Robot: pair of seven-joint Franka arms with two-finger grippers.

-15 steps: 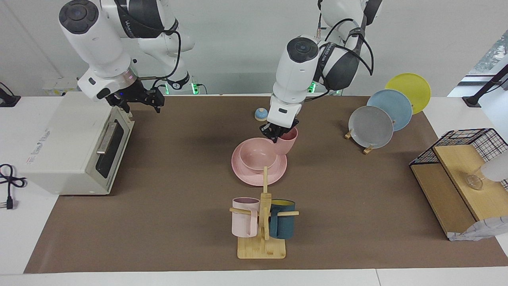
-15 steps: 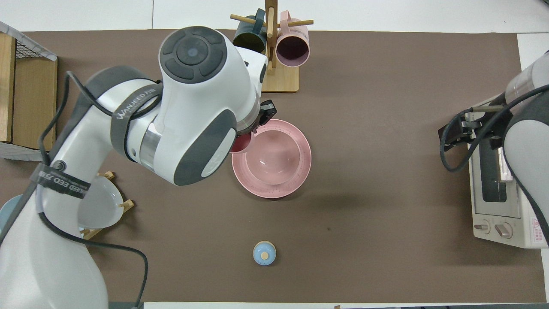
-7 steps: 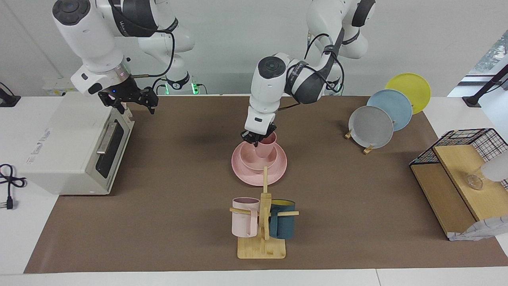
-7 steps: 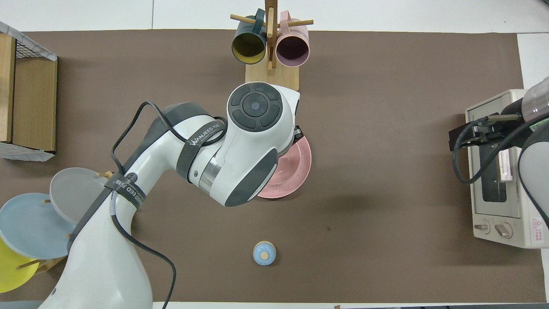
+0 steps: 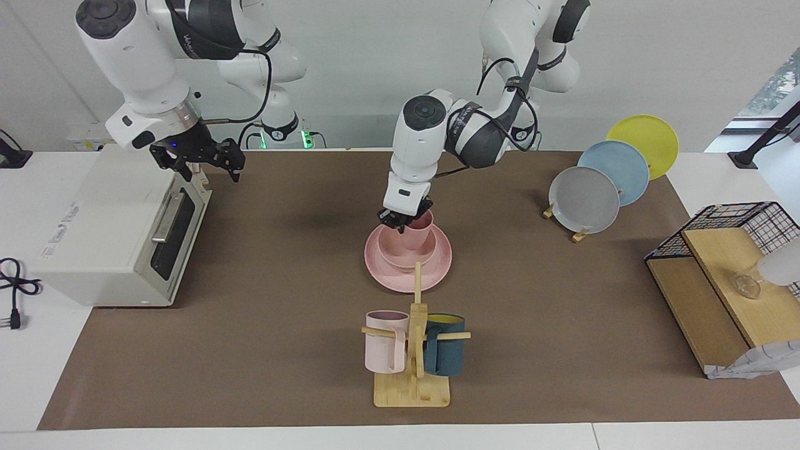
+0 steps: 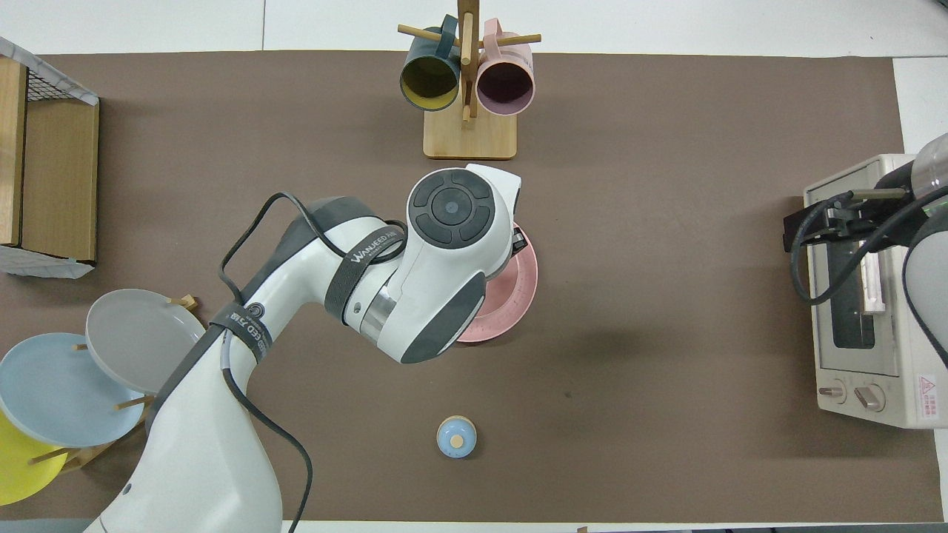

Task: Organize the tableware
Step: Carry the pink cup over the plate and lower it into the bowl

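Pink cup [image 5: 420,229] in bowl [image 5: 406,251] | left jaws [image 5: 400,220] grasp cup | right jaws [image 5: 199,160] spread over oven [image 5: 112,231]

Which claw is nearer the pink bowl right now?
Left. The left claw is right over the bowl, gripping the cup that sits in it. The right claw waits above the oven at its end of the table.

One camera faces the robots from high across the counter [image 5: 250,350]; the other looks steeply down from above them. Both share the brown mat [image 6: 666,111].
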